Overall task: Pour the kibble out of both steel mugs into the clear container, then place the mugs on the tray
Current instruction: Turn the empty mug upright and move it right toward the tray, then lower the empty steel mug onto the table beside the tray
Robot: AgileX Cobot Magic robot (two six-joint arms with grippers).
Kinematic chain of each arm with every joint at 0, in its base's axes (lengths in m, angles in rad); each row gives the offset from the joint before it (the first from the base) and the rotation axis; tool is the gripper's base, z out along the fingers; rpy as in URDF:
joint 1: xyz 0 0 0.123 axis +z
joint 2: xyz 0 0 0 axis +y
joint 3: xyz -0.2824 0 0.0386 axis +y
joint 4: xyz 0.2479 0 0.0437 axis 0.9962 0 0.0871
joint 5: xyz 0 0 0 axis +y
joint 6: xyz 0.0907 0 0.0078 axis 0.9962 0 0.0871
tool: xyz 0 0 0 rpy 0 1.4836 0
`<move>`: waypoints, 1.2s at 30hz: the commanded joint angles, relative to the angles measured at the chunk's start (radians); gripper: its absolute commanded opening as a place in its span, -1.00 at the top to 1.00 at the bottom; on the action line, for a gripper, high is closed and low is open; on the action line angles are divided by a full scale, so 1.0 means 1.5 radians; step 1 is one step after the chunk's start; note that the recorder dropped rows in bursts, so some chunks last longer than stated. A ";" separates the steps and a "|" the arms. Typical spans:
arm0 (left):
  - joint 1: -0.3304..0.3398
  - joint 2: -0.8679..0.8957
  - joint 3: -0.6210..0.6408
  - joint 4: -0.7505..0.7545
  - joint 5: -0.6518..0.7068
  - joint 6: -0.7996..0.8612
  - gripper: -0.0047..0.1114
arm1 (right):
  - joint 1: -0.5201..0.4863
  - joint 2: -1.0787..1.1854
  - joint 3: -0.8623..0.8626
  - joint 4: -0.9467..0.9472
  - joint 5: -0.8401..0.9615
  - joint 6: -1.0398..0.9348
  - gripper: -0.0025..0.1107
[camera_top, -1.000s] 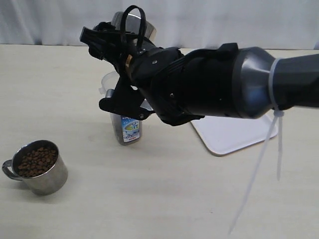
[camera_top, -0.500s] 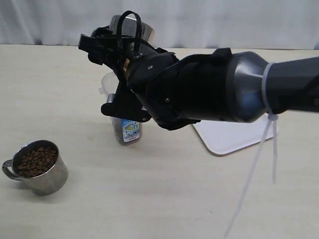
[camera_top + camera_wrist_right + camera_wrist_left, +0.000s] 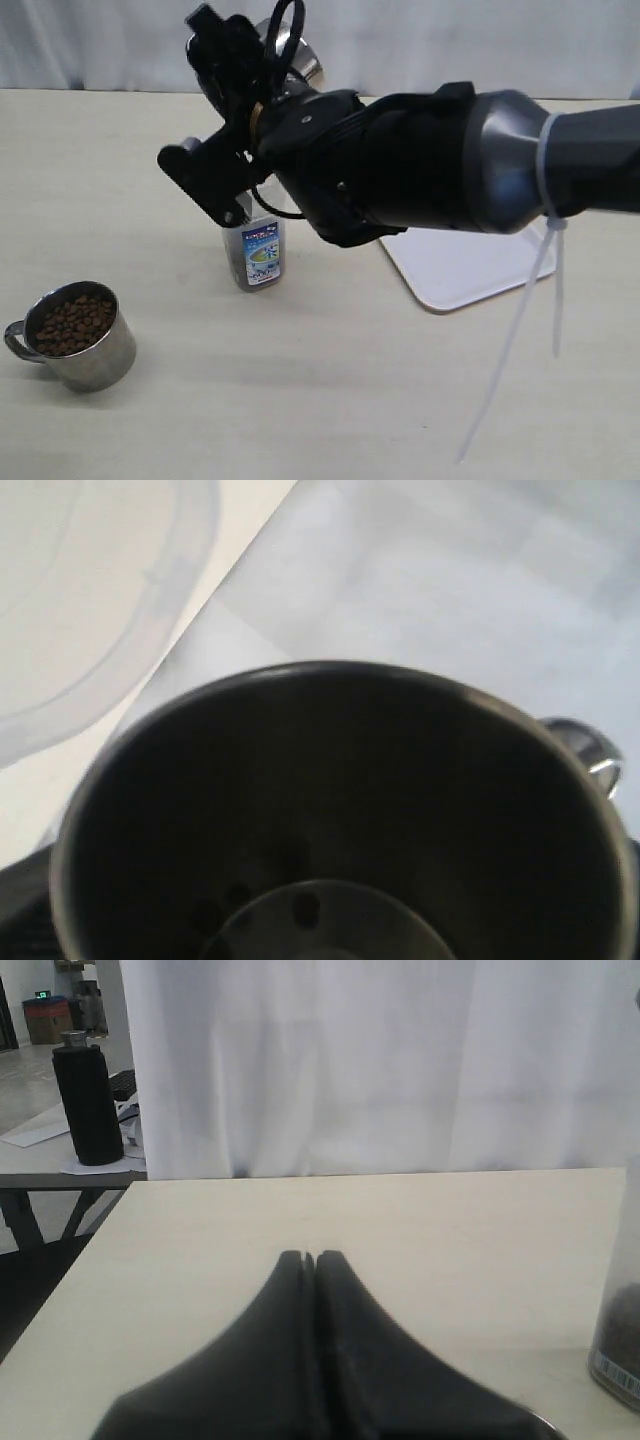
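Steel, polished: raised steel mug [image 3: 308,66], held aloft above the clear container [image 3: 252,262] by the right gripper [image 3: 232,62], whose black arm reaches across the middle of the table [image 3: 330,400]. The jaws are clamped on the mug, but the exact contact is hidden behind the wrist. The mug is tipped off upright. From the right wrist its interior is dark and nearly bare, with a few dim spots low on the wall that are too faint to name. The container's rim lies just beside it in that view.

Clear container: upright on the table, near the left edge of the tray [image 3: 470,270] without touching it. Its blue-and-white label faces the room, and a dark fill sits in its lower part.

Second steel mug [image 3: 80,345]: upright at the front left of the table, well apart from the container. Its handle points left, and it is filled close to the rim with kibble [image 3: 70,322].

Tray: white and flat on the table at the right, partly screened by the right arm.

Left gripper [image 3: 308,1258]: seen only from its own wrist. The two fingers are pressed together with nothing between them, well above the table, and the container stands at the edge of that view.

Cable tie [image 3: 520,330]: white, its long tail hanging from the right arm.

Curtain [image 3: 450,40]: white, behind the table.
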 commanded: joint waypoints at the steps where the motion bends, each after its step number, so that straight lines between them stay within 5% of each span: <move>1: -0.001 -0.002 0.001 0.003 -0.006 -0.001 0.92 | -0.030 -0.034 -0.006 -0.007 -0.016 0.234 0.88; 5: -0.001 -0.002 0.001 0.003 -0.006 -0.001 0.92 | -0.106 -0.080 -0.006 0.064 -0.163 0.465 0.88; 8: -0.001 -0.002 0.001 0.003 -0.006 -0.001 0.92 | -0.161 -0.114 -0.006 0.199 -0.167 0.586 0.88; 11: -0.001 -0.002 0.001 0.003 -0.006 -0.001 0.92 | -0.237 -0.140 0.021 0.305 -0.257 0.577 0.88; 13: -0.001 -0.002 0.001 0.003 -0.006 -0.001 0.92 | -0.324 -0.163 0.091 0.349 -0.471 0.581 0.88; 17: -0.001 -0.002 0.001 0.003 -0.006 -0.001 0.92 | -0.443 -0.171 0.188 0.340 -0.714 0.576 0.88; 25: -0.001 -0.002 0.001 0.003 -0.006 -0.001 0.92 | -0.662 -0.159 0.391 0.323 -0.928 0.533 0.88; 29: -0.001 -0.002 0.001 0.003 -0.006 -0.001 0.92 | -0.681 -0.117 0.459 0.232 -1.003 0.478 0.88; 32: -0.001 -0.002 0.001 0.003 -0.006 -0.001 0.92 | -0.681 -0.046 0.453 0.240 -1.158 0.404 0.88; 36: -0.001 -0.002 0.001 0.003 -0.006 -0.001 0.92 | -0.681 0.033 0.437 0.309 -1.209 0.310 0.88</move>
